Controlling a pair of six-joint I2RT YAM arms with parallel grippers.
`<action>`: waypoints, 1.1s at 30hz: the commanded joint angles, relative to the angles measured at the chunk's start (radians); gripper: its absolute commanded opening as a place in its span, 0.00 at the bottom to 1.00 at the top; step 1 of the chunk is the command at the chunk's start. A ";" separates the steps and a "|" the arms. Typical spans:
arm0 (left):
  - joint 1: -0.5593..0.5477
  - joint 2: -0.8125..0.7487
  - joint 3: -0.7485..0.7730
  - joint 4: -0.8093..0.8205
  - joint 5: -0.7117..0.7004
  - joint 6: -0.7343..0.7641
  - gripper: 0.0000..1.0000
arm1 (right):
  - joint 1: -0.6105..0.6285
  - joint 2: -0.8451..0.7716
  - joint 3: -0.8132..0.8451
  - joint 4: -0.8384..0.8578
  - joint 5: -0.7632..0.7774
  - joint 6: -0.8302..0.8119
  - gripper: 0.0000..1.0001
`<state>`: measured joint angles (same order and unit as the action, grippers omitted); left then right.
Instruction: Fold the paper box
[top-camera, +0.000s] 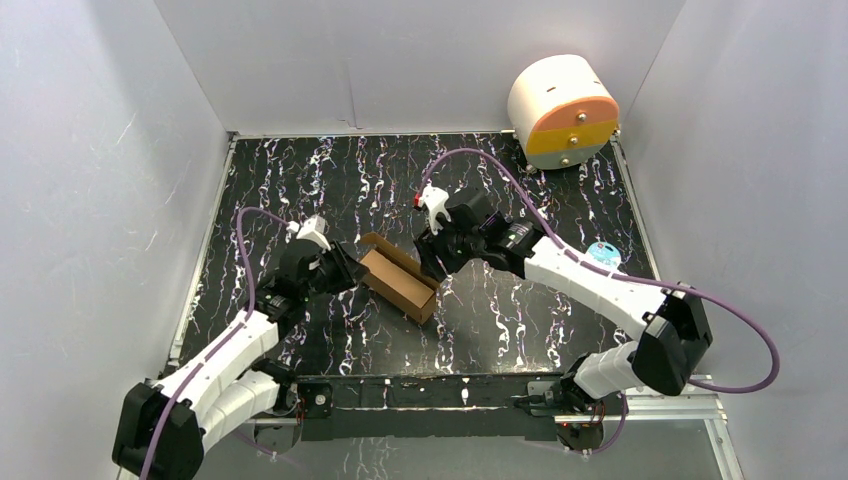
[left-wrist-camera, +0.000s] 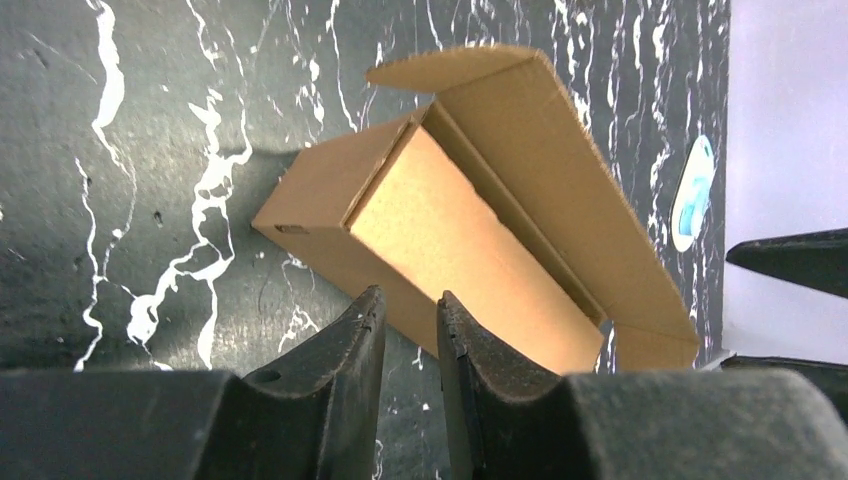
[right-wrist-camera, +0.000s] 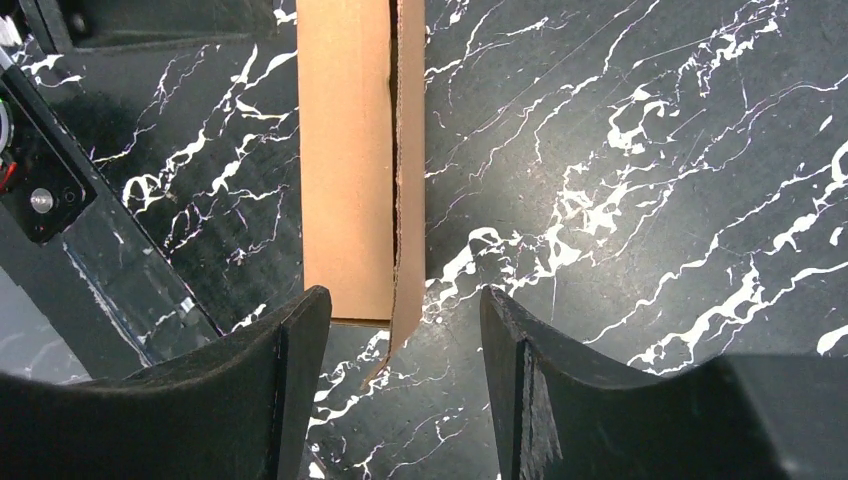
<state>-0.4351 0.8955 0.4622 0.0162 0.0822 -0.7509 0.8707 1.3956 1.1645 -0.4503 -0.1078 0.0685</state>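
Paper box (top-camera: 400, 278) sits mid-tabletop (top-camera: 300, 180) btwn both arms. Body's already formed into a long carton, but the lid flap (left-wrist-camera: 540, 170) stands open w/ end tabs untucked (closing it is what's left, I'd judge). Left gripper (left-wrist-camera: 408, 300) is barely parted, empty, just short of the box's side wall; right gripper (right-wrist-camera: 405, 296) gapes wide at the box's end, grasping nothing.

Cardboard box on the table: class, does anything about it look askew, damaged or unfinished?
The small brown corrugated cardboard box lies diagonally on the black white-veined table, its long lid flap standing open rather than tucked in. No tears or crushing show.
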 joint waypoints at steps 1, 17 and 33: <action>-0.004 0.019 -0.007 -0.028 0.115 -0.008 0.23 | 0.002 0.016 0.033 0.010 -0.021 0.007 0.66; -0.042 0.125 -0.183 0.341 0.226 -0.183 0.22 | 0.002 0.305 0.260 -0.012 -0.082 -0.261 0.34; -0.132 0.298 -0.142 0.530 0.044 -0.216 0.23 | 0.002 0.572 0.578 -0.257 -0.267 -0.642 0.00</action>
<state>-0.5556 1.1702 0.2901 0.4629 0.2050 -0.9627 0.8639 1.9240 1.6623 -0.6033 -0.2920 -0.4496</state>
